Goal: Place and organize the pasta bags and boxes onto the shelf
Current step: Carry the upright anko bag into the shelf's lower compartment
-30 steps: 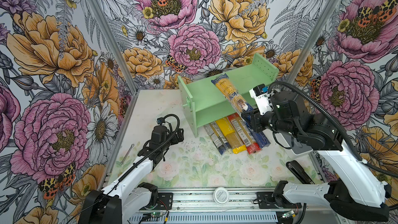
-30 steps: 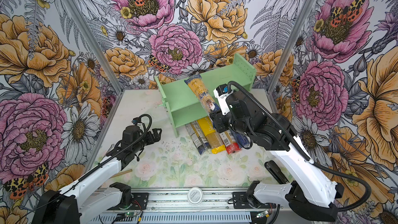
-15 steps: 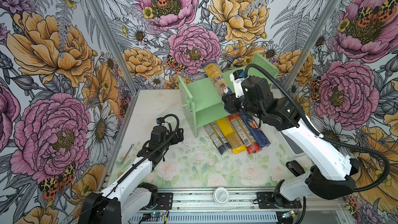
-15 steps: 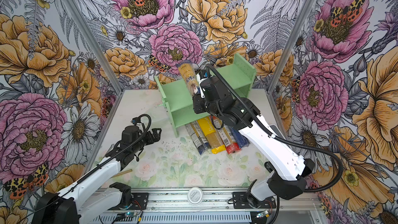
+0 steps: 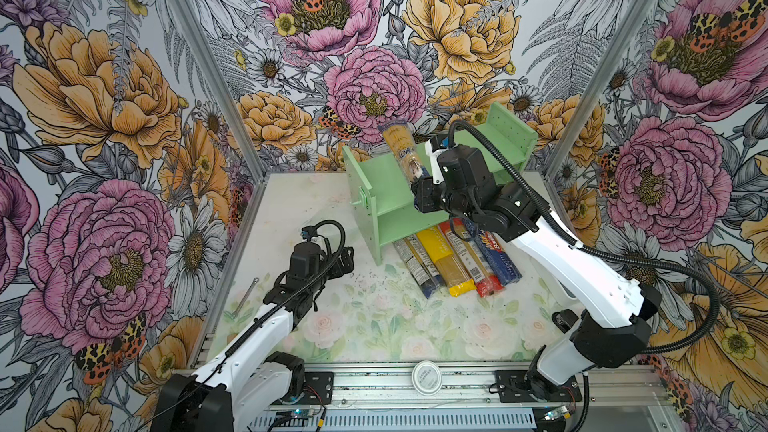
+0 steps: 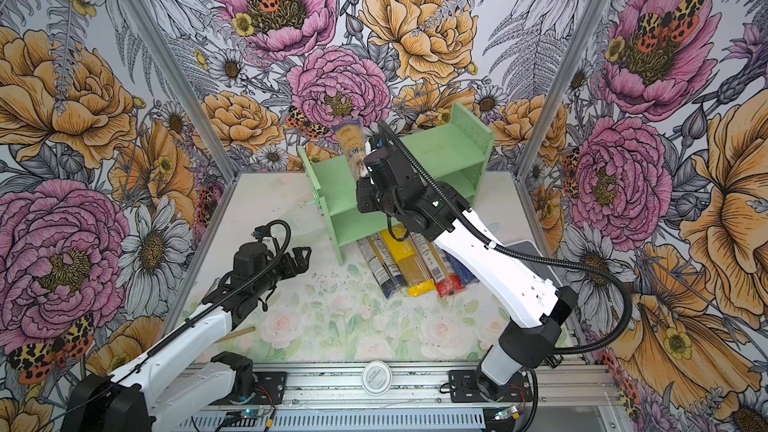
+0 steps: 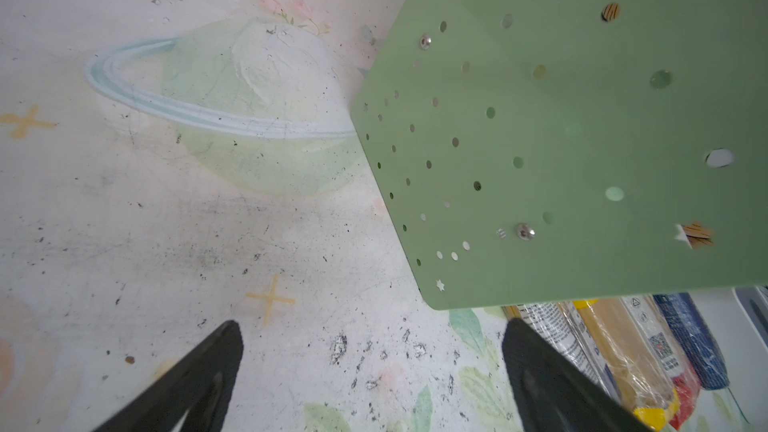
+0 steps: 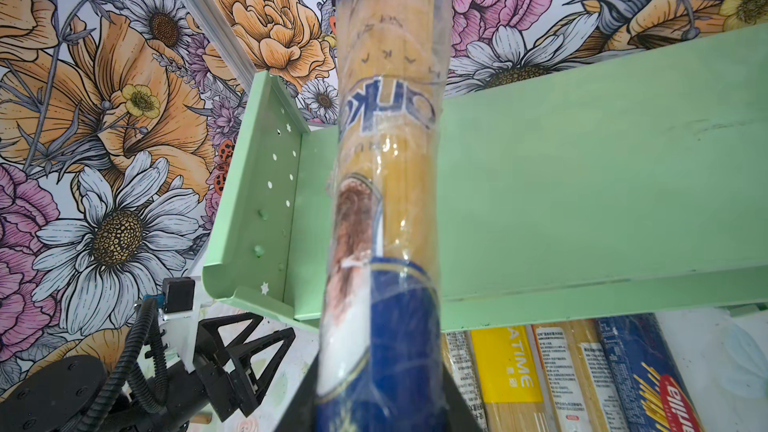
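Note:
The mint-green shelf (image 5: 386, 184) (image 6: 440, 151) (image 8: 582, 184) stands at the back of the table. My right gripper (image 5: 417, 180) (image 6: 363, 176) (image 8: 380, 367) is shut on the dark-blue end of a clear pasta bag (image 5: 400, 147) (image 6: 351, 145) (image 8: 386, 151). It holds the bag nearly upright over the left half of the shelf's top board. A second clear pack (image 5: 415, 263), a yellow pack (image 5: 442, 259), a red pack (image 5: 465, 255) and a dark-blue pack (image 5: 494, 255) lie side by side on the table, their far ends under the shelf's front edge. My left gripper (image 5: 347, 257) (image 6: 301, 255) (image 7: 372, 330) hangs open and empty, left of the shelf.
The shelf's peg-holed side panel (image 7: 561, 139) stands close in front of my left gripper. A metal tool (image 5: 245, 297) lies at the table's left edge. A round white lid (image 5: 427, 376) sits on the front rail. A grey flat device (image 6: 523, 251) lies at the right, and floral walls close in.
My right arm has carried the clear pasta bag left and back, from in front of the shelf's right half to above its left half, tipping it more upright. The left arm has not moved.

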`<state>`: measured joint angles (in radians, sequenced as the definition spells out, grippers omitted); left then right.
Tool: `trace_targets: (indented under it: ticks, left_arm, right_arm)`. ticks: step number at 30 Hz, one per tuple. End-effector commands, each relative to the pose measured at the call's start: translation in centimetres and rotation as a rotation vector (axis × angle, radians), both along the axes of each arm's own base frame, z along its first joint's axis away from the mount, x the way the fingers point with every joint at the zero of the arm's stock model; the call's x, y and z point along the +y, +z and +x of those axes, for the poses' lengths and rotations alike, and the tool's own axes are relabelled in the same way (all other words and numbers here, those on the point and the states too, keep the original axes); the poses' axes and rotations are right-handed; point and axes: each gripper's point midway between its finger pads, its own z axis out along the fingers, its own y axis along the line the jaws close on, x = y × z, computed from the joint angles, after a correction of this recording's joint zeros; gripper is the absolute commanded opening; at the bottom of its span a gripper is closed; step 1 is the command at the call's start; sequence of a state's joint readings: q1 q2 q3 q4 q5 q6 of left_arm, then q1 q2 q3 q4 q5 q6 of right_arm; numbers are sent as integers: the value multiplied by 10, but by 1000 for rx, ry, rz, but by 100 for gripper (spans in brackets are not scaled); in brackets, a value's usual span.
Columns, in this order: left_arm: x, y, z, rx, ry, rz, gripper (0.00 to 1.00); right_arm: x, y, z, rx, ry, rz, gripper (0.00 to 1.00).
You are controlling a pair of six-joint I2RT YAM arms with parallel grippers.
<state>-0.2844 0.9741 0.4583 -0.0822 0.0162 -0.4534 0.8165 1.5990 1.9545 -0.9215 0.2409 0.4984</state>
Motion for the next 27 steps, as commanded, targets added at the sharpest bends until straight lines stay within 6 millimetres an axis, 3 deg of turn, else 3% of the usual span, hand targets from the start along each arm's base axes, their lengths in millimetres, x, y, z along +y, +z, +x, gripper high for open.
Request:
trace_targets:
  ticks: [1, 13, 15, 27]
  left_arm:
    - [-1, 11, 1, -34, -20, 2, 99]
    - [0, 12, 0, -38, -17, -1, 99]
    - [1, 13, -1, -41, -16, 0, 99]
    - [5, 13, -3, -44, -9, 1, 99]
  right_arm:
    - [3, 71, 17, -185, -53, 185, 0]
    - [25, 40, 34, -117, -28, 168, 0]
    - [18, 36, 46, -107, -51, 169, 0]
    - [27, 14, 58, -56, -61, 165, 0]
